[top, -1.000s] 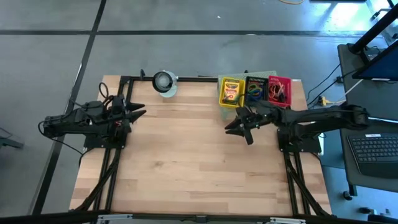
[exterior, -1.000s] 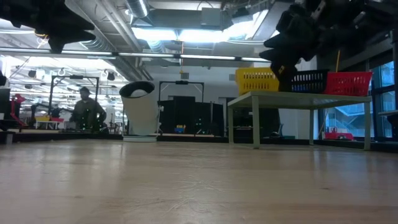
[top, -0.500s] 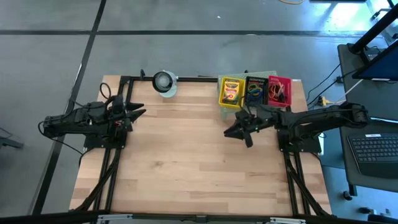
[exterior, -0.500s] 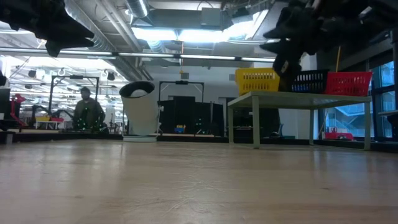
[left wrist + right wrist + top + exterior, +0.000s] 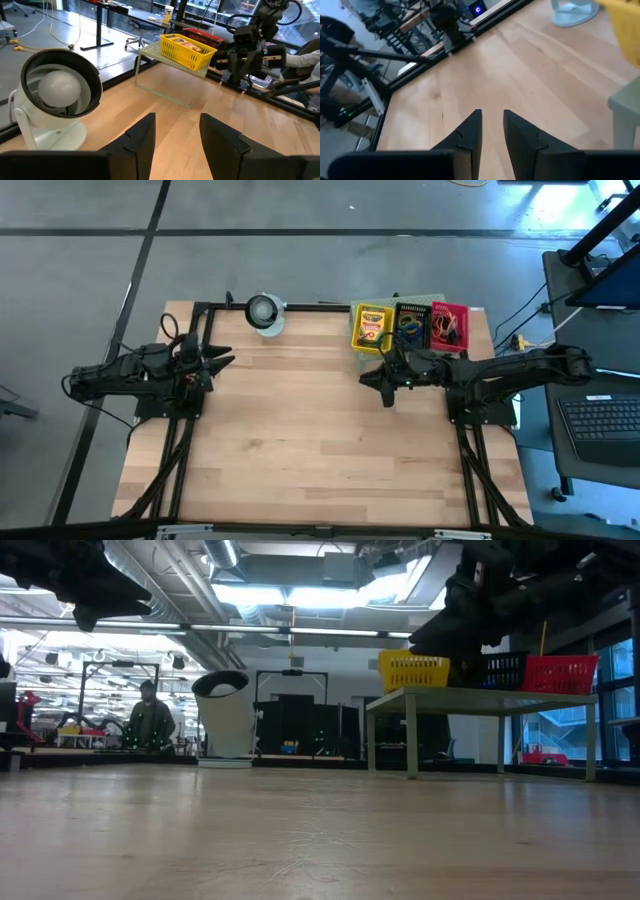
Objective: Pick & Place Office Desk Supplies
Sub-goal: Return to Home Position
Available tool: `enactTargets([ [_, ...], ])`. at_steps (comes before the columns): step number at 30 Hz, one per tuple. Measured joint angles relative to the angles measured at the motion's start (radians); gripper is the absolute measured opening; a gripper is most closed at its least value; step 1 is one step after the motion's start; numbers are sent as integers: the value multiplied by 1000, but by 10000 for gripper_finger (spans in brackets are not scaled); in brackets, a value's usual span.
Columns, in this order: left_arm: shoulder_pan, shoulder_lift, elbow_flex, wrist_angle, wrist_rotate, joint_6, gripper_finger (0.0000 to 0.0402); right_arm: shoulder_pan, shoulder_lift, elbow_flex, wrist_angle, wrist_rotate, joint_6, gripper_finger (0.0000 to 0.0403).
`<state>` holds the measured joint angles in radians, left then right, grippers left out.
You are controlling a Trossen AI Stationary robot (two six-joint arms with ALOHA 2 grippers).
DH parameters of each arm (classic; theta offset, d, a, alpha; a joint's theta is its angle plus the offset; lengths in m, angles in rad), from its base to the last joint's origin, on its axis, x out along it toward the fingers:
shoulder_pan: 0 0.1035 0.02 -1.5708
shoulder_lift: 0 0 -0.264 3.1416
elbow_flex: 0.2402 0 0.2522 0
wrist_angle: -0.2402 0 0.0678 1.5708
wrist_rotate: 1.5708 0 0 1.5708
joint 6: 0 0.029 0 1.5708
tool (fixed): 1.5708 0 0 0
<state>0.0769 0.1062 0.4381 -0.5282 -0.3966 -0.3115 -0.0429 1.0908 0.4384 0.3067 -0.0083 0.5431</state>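
Observation:
A yellow basket (image 5: 371,327) with a yellow-and-green crayon box, a dark basket (image 5: 410,323) with coloured rubber bands, and a red basket (image 5: 450,326) stand side by side on a pale green stand (image 5: 480,700) at the table's far right. My right gripper (image 5: 368,378) hovers above the table, just on the near side of the yellow basket. It is narrowly open (image 5: 492,125), with nothing between its fingers. My left gripper (image 5: 228,360) waits at the table's left edge, raised and open (image 5: 177,132), and holds nothing.
A round white-and-grey object (image 5: 264,311) stands at the far edge, left of the stand. Bare wood (image 5: 300,440) fills the middle and near part of the table. A person (image 5: 150,725) stands in the room beyond the far edge.
My right gripper has rolled about its wrist and swung slightly toward the yellow basket, staying above the table. The person in the room behind has shifted a little.

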Motion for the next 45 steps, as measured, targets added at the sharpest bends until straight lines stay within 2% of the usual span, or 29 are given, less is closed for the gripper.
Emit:
enactTargets([
  [11,0,0,0,-6,-2,-18,146,91,0,4,46,-6,-8,80],
  [14,0,0,0,-3,-2,-36,146,111,-24,5,122,53,-21,80],
  [17,0,0,0,2,-2,-48,147,119,-77,6,121,118,-57,80],
  [29,0,0,0,42,-10,-53,148,119,-412,6,-210,140,-83,80],
  [36,0,0,0,42,-13,-53,148,119,-636,-3,-483,158,-43,80],
  [45,0,0,0,39,-32,-73,148,119,-954,-155,-484,117,48,80],
])
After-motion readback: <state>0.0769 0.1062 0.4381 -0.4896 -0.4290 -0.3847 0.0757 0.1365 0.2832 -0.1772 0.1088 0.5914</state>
